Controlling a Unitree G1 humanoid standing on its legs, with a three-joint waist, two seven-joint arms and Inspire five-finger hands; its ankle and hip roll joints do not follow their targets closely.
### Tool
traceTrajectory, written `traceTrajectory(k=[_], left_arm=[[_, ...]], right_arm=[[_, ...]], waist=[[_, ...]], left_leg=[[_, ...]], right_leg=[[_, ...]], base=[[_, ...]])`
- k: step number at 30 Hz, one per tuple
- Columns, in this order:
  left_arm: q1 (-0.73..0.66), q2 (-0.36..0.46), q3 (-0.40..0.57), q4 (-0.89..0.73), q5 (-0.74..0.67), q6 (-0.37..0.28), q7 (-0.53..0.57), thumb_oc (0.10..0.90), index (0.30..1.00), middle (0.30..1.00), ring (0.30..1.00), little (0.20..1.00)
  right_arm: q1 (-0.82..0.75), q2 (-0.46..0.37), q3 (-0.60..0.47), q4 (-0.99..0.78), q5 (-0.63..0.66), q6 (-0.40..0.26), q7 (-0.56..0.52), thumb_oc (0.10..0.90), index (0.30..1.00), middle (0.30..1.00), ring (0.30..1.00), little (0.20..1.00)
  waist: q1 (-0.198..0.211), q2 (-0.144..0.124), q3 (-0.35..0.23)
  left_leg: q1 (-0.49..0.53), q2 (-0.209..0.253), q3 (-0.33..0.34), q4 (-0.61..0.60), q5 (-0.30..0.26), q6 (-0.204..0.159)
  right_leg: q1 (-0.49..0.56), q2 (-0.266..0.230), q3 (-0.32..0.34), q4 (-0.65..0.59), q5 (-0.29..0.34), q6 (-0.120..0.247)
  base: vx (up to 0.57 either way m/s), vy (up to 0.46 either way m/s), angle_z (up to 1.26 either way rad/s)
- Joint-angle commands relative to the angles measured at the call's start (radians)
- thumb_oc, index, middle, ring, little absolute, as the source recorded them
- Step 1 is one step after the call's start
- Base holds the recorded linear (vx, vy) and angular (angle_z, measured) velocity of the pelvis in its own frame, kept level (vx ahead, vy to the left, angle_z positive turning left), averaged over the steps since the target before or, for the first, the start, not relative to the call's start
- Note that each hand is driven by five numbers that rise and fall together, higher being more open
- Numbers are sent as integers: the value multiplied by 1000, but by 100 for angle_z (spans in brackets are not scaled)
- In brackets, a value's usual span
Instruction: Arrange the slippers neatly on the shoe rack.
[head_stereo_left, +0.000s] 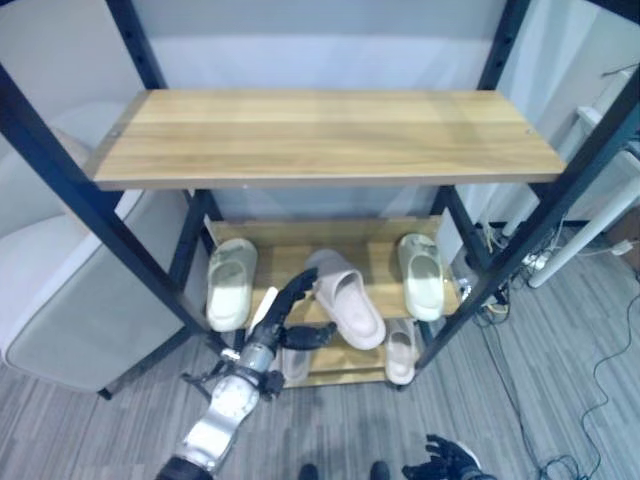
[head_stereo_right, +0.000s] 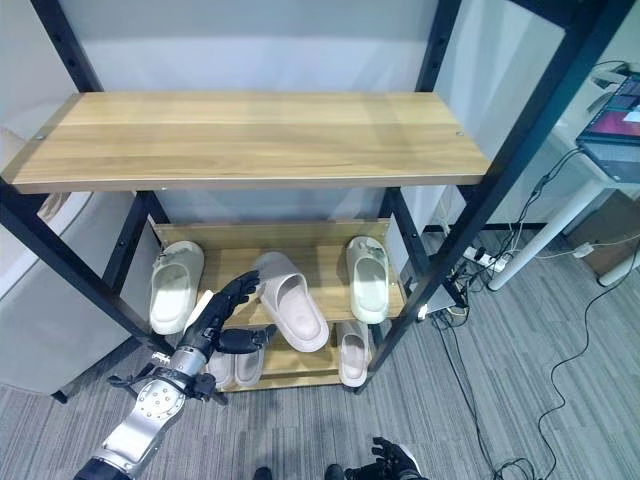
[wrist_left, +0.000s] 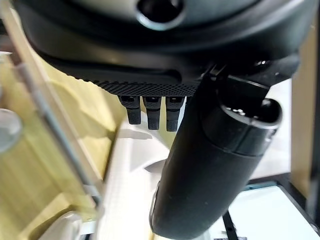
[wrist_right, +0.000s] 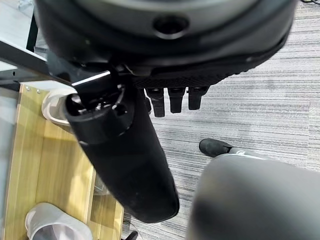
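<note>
A pinkish-beige slipper (head_stereo_left: 350, 305) lies askew in the middle of the rack's wooden middle shelf (head_stereo_left: 285, 255), its heel toward the front edge. A pale slipper (head_stereo_left: 230, 283) lies at the shelf's left and another pale slipper (head_stereo_left: 421, 275) at its right, both pointing inward. More slippers (head_stereo_left: 400, 352) rest on the lowest shelf. My left hand (head_stereo_left: 285, 312) is open at the shelf's front, fingers straight beside the beige slipper's left edge and thumb spread to the left of its heel. In the left wrist view a white slipper (wrist_left: 132, 165) lies just past the fingers. My right hand (head_stereo_left: 445, 460) hangs open low over the floor.
The broad wooden top shelf (head_stereo_left: 320, 135) overhangs the middle shelf, with black rack posts (head_stereo_left: 150, 265) at each corner. A grey upholstered seat (head_stereo_left: 60, 300) stands at the left. White table legs (head_stereo_left: 590, 230) and floor cables (head_stereo_left: 600, 370) are at the right.
</note>
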Motion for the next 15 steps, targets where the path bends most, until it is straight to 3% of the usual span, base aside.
traceTrajectory(k=[1,15], left_arm=[[-162,-21,35,-65,74,-69,67,800,900,900,900,900],[-434,-19,6,126,260,-15,229,800,900,900,900,900]], right_arm=[[24,-42,20,-9,10,-21,3,800,900,900,900,900],[47,-101,13,-64,5,-33,0,800,900,900,900,900]], waist=[[-14,7,-59],[-92,56,-40]], left_leg=[[-49,-10,-28,-8,-13,-43],[-120,8,1,-8,-7,-69]], right_leg=[[28,32,1,9,-106,34],[-51,45,13,9,-111,43]], base=[[-1,-47,8],[-21,-20,-1]])
